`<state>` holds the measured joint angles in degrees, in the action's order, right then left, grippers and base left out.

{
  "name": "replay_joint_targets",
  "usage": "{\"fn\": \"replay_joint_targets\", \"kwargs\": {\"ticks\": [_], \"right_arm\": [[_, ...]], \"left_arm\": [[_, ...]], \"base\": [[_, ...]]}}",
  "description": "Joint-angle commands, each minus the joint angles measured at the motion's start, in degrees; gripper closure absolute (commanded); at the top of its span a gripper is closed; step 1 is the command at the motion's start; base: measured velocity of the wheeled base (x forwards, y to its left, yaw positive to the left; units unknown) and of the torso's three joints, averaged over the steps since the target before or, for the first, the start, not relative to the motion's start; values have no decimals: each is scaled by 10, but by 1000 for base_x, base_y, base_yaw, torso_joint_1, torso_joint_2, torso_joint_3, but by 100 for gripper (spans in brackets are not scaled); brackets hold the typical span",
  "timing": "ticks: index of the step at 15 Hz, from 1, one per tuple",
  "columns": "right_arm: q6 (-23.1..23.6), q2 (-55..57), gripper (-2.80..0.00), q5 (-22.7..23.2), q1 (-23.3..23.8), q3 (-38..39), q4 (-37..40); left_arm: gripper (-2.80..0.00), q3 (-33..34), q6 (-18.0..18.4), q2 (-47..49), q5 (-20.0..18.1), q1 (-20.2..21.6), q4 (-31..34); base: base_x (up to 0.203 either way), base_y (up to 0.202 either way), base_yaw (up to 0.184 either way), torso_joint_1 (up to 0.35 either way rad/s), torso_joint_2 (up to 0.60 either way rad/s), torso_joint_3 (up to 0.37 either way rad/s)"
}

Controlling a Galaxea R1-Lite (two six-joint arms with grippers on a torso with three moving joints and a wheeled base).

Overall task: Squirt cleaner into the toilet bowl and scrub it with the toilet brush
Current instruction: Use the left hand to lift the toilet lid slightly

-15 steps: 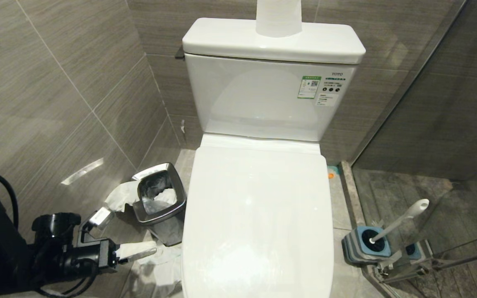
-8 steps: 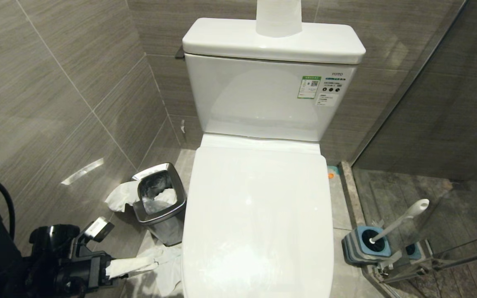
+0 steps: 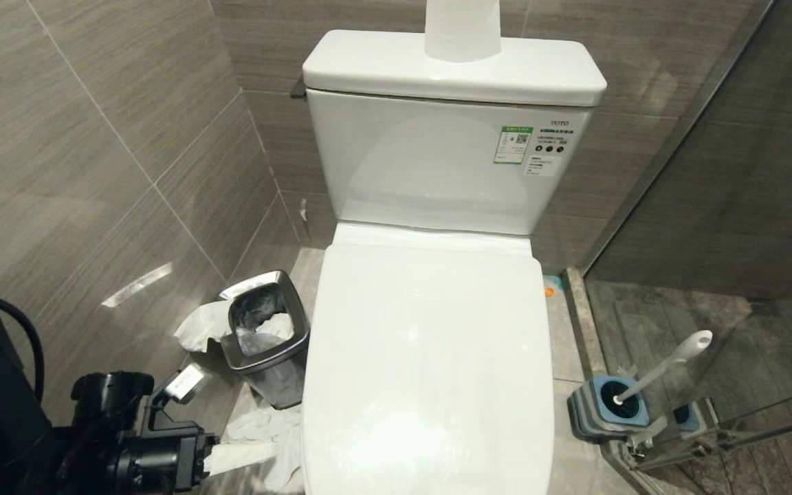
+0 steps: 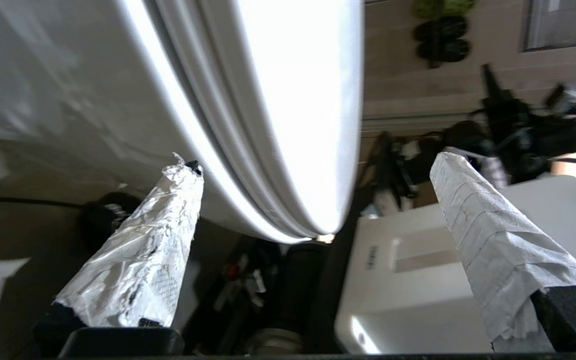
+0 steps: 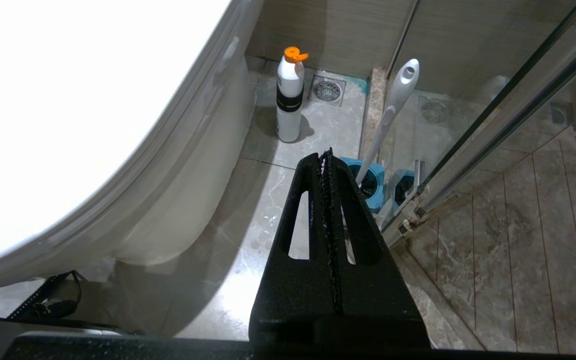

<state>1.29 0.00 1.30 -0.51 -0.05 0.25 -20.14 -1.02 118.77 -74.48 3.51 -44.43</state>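
Observation:
The toilet bowl (image 3: 430, 357) is white and glossy, its lid down, so the basin and any cleaner in it are hidden. My left gripper (image 3: 258, 454), low beside the toilet's front left, stands open. Its paper-wrapped fingers (image 4: 473, 220) are still short of the left edge of the lid and seat (image 4: 278, 100). The toilet brush (image 3: 664, 364), white-handled, leans in its blue holder (image 3: 602, 405) on the floor at the right. My right gripper (image 5: 325, 155) is shut and empty, hanging short of the brush handle (image 5: 393, 110).
A steel waste bin (image 3: 265, 337) with crumpled paper around it stands left of the toilet. A white bottle with an orange cap (image 5: 289, 95) stands by the floor drain (image 5: 327, 90). A glass shower partition (image 3: 712, 206) closes the right side. A paper roll (image 3: 463, 27) sits on the tank.
My left gripper has opened wide, shifting a little toward the toilet's front. The right arm, the brush and the lid have not moved.

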Motion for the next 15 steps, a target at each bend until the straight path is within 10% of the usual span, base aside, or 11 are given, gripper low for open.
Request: {"fn": "replay_joint_targets", "kwargs": {"ticks": [1, 15], "right_arm": [[0, 0, 0, 0, 0, 0, 0], [0, 0, 0, 0, 0, 0, 0]], "left_arm": [[-280, -2, -1, 1, 10, -14, -4], [-280, -6, -3, -17, 68, -65, -7]], "base": [[0, 0, 0, 0, 0, 0], [0, 0, 0, 0, 0, 0]]}}
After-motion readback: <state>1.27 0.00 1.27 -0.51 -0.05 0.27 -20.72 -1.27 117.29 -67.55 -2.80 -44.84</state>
